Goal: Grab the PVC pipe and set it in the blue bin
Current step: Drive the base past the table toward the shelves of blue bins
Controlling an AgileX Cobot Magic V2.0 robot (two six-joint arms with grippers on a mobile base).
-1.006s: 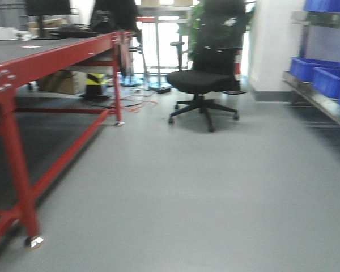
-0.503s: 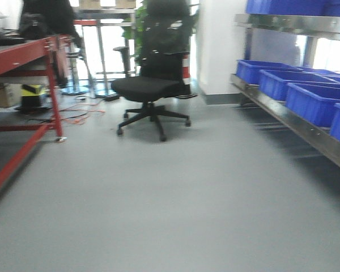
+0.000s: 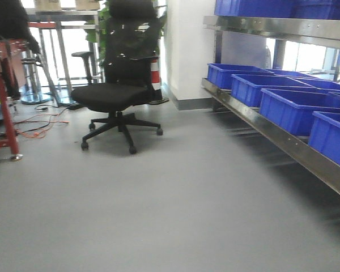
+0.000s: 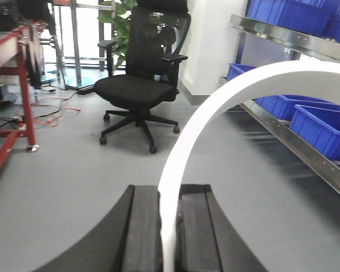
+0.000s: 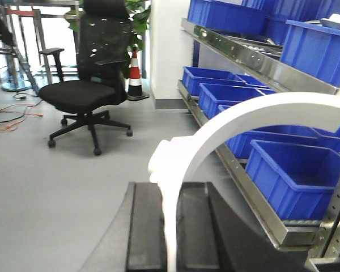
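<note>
The left gripper is pinching a white PVC pipe between its two black fingers, and both pads are pressing against the pipe's sides. The pipe is rising out of the jaws and curving over to the right (one long, smooth bend) until it is running off the right edge of the left wrist view.

The right gripper is clamping a second PVC pipe in the same way. This one is arcing up and to the right, and its thicker socket end is sitting just above the jaws. Both pipes are hanging in the air over the grey floor, not yet inside any bin.

Blue bins are sitting in a row along the front edge of the lower steel shelf, at the right side of the front view, and more are standing on the upper shelf.

A black office chair is standing on the floor toward the far left. A red table leg is showing at the left edge, with an orange cable lying near it. A traffic cone is standing behind the chair.
</note>
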